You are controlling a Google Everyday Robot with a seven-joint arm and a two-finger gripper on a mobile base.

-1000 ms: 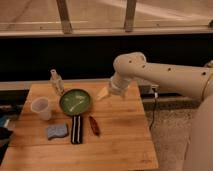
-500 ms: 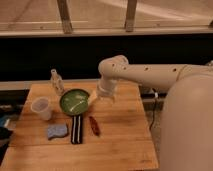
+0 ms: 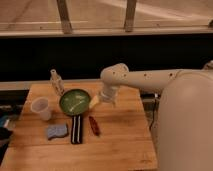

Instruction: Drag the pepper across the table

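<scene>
The gripper hangs above the table just right of the green pan, apparently staged to descend on the pepper lying nearer, untouched; its jaws are open and empty.

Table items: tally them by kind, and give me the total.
Pepper: 1
Green pan: 1
Clear bottle: 1
Cup: 1
Blue sponge: 1
Black striped strip: 1
Total: 6
The gripper hovers just beside the pan; not counted.
</scene>
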